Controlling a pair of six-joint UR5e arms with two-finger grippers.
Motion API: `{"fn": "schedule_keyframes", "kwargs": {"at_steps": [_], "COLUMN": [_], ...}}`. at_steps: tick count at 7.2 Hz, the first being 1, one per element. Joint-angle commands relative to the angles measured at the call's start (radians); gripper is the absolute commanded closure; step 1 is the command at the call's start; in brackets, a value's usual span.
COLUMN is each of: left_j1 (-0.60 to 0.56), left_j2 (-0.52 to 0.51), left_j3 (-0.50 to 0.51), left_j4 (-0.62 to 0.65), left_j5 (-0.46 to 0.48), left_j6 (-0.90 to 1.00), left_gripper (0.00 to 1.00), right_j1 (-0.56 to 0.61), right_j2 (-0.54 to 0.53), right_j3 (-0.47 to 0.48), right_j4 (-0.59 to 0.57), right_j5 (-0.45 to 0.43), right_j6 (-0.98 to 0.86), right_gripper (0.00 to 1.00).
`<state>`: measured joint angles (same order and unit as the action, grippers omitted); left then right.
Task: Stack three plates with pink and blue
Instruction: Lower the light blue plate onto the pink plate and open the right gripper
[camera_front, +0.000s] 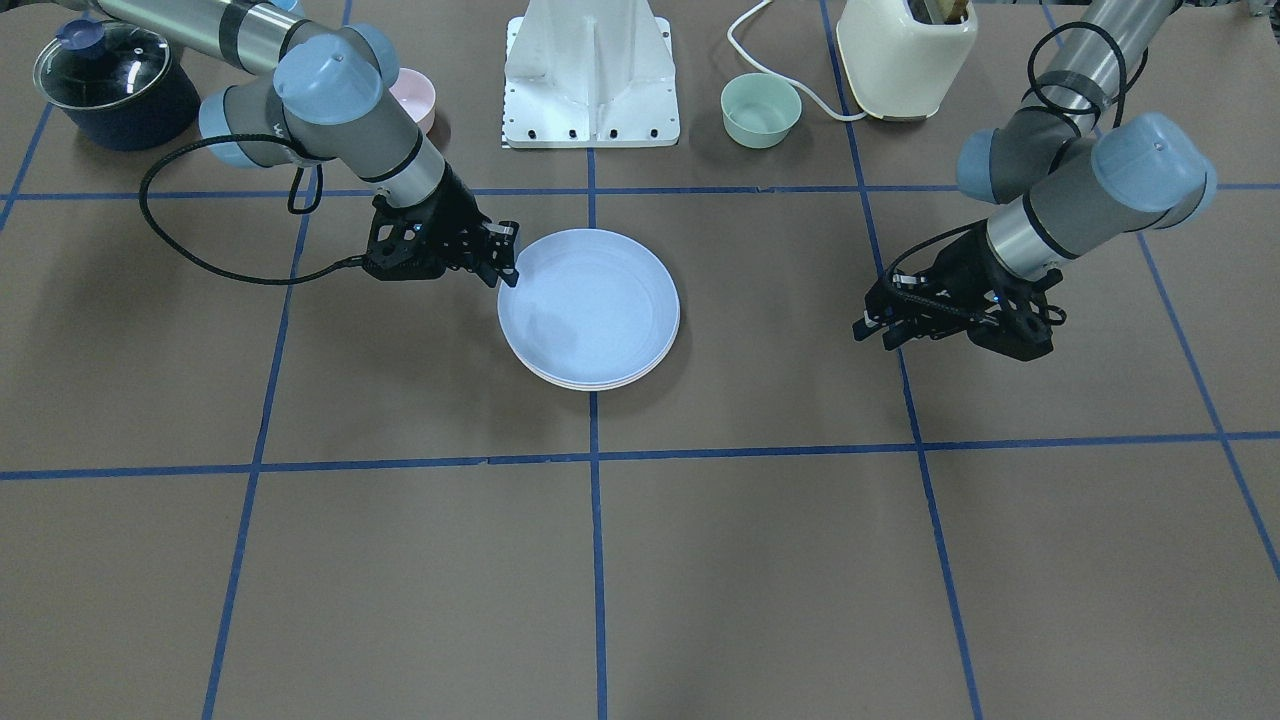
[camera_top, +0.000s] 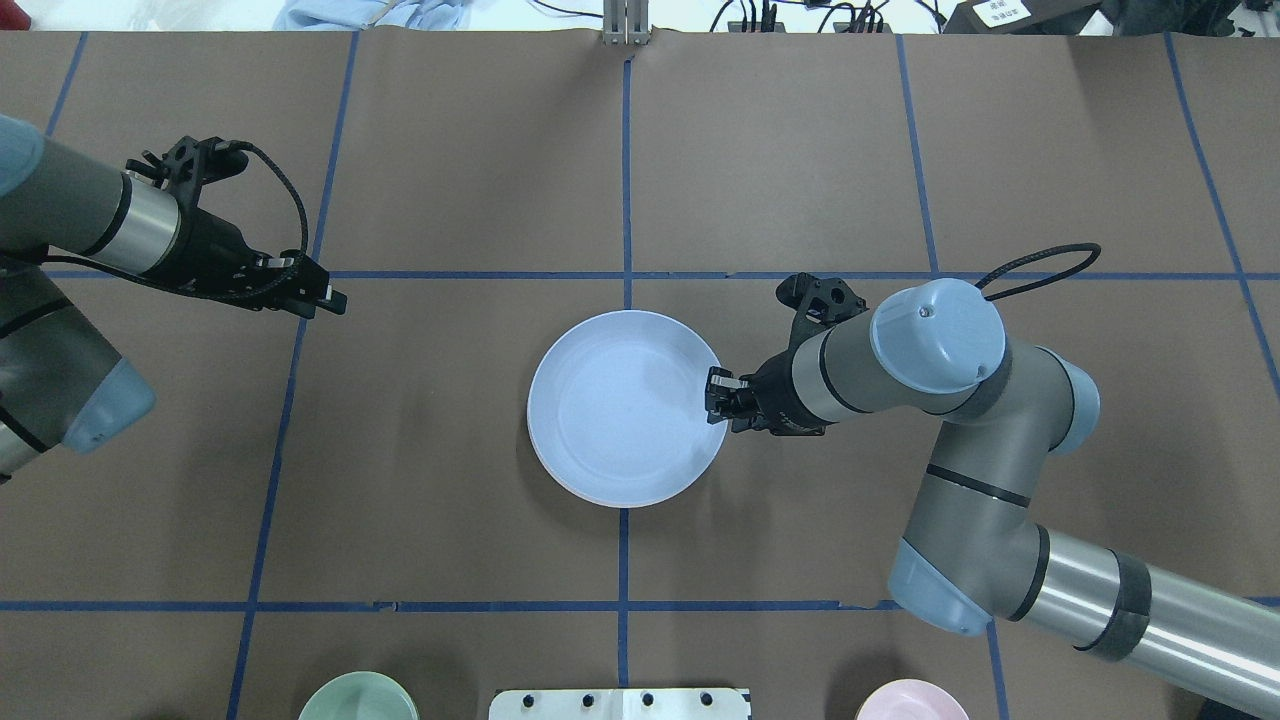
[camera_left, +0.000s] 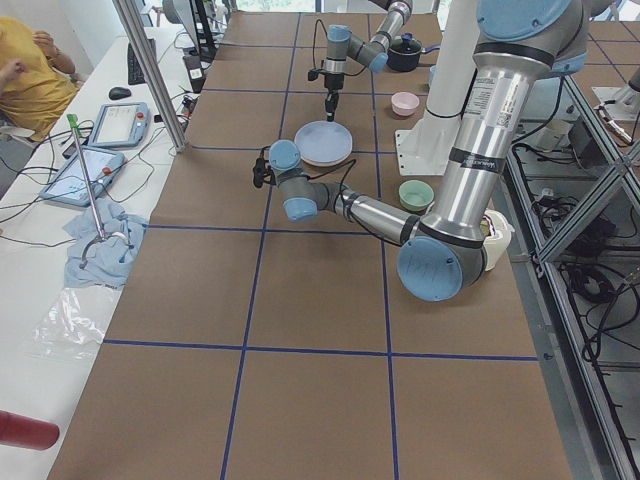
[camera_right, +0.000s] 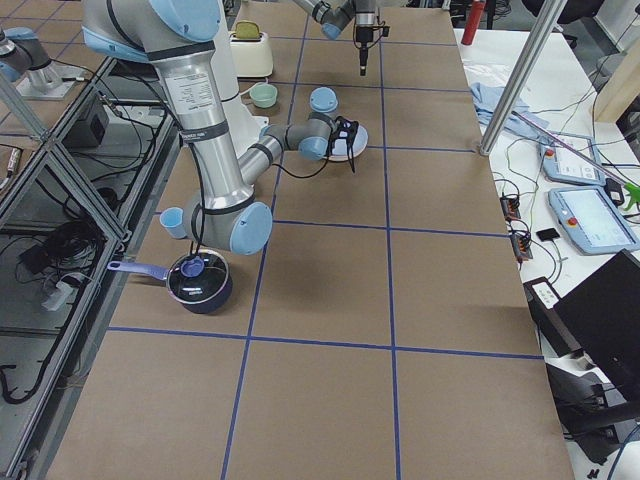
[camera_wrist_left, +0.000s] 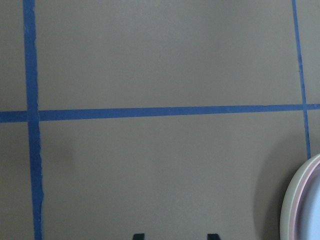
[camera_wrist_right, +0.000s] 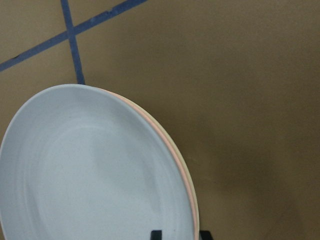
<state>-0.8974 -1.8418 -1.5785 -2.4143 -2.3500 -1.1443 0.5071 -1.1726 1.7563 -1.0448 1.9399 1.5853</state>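
Note:
Three plates lie stacked at the table's middle: the light blue plate (camera_front: 590, 300) (camera_top: 625, 405) (camera_wrist_right: 90, 175) on top, the pale pink plate (camera_wrist_left: 297, 215) under it and the cream-white plate (camera_wrist_left: 286, 215) (camera_front: 590, 386) at the bottom. Only the rims of the lower two show. My right gripper (camera_front: 505, 262) (camera_top: 718, 395) (camera_wrist_right: 180, 235) is at the stack's rim. Its jaws straddle the rim with a visible gap, one finger over the blue plate and one outside. My left gripper (camera_front: 872, 330) (camera_top: 335, 297) (camera_wrist_left: 175, 236) is open and empty over bare table, well away from the stack.
A pink bowl (camera_front: 412, 98) (camera_top: 912, 700) and a green bowl (camera_front: 760, 110) (camera_top: 357, 697) stand near the robot's white base (camera_front: 592, 80). A lidded dark pot (camera_front: 115, 85), a cream toaster (camera_front: 905, 55) and a light blue cup (camera_right: 172, 220) stand at the robot's side.

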Motion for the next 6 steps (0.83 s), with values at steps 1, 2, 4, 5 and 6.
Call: {"fn": "schedule_keyframes", "kwargs": {"at_steps": [1, 2, 4, 5, 6], "left_j1": [-0.001, -0.003, -0.041, -0.093, -0.150], "left_j2": [0.001, 0.001, 0.044, 0.084, 0.122], "left_j3": [-0.003, -0.003, -0.009, -0.011, -0.008], "left_j4": [0.000, -0.002, 0.000, 0.001, 0.004], "left_j5": [-0.002, -0.002, 0.000, 0.000, 0.002], "left_j6": [0.000, 0.000, 0.129, 0.241, 0.364], "left_gripper": [0.47, 0.47, 0.47, 0.47, 0.47], "right_j1": [-0.001, 0.011, 0.098, 0.158, 0.216], "right_j2": [0.028, 0.022, -0.028, -0.063, -0.114], "right_j3": [0.003, 0.006, 0.014, 0.015, 0.015], "right_j4": [-0.055, -0.058, -0.063, -0.063, -0.063], "right_j5": [-0.007, 0.001, 0.046, 0.098, 0.141], "right_j6": [-0.002, -0.004, -0.048, -0.144, -0.234], "right_gripper": [0.00, 0.00, 0.00, 0.00, 0.00]}}
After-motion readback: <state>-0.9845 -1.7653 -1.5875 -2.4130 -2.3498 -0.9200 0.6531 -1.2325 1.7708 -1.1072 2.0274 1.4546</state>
